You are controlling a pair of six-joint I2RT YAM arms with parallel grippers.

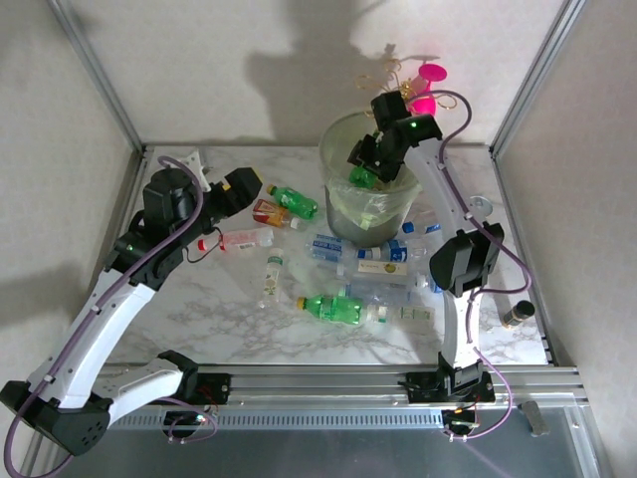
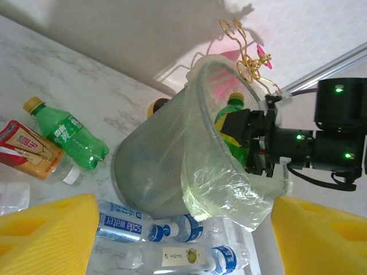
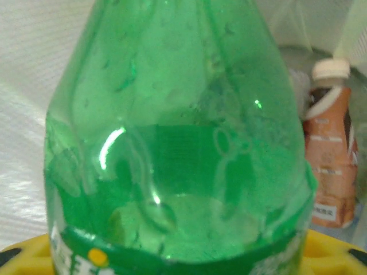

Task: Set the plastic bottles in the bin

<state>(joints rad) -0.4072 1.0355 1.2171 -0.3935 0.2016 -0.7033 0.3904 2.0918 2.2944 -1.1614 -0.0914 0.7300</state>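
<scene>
Bottles (image 1: 338,309) lie scattered on your table (image 1: 199,319) in front of the bin (image 1: 336,214), and your right gripper (image 1: 365,164) holds a green bottle (image 1: 363,178) at its mouth. From the left wrist, your left gripper (image 2: 183,232) stands wide and empty, facing the bin. From the right wrist, the green bottle sits between yellow pads (image 3: 17,255), with a brown bottle (image 3: 330,154) inside the bin behind it.

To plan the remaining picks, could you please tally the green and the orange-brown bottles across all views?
Green bottles: 3 (one in the right hand, two on the table)
Orange-brown bottles: 2 (one on the table, one inside the bin)
Total: 5; a brownish thing behind the bin is too hidden to count.
</scene>
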